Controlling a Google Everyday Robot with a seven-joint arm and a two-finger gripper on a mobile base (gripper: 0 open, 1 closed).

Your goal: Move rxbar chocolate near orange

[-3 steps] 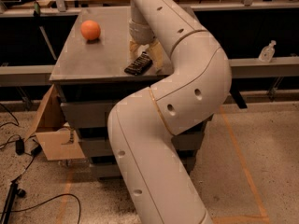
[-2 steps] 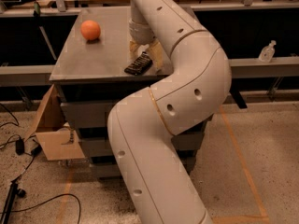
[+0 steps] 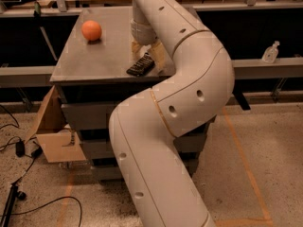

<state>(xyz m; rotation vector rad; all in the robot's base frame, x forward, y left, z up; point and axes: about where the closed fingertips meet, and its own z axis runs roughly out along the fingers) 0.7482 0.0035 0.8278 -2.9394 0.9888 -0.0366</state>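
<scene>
The rxbar chocolate [image 3: 140,66], a flat dark bar, lies on the grey table top [image 3: 94,56] near its front edge. My gripper [image 3: 147,56] comes down from the white arm right over the bar's far end, touching or just above it. The orange [image 3: 91,30] sits on the same table at the back left, well apart from the bar and the gripper.
My large white arm [image 3: 189,89] curves across the right half of the view and hides the table's right side. A cardboard box [image 3: 54,136] stands on the floor at the table's left. Cables [image 3: 19,148] lie on the floor. A small bottle [image 3: 270,53] stands on a rail at the right.
</scene>
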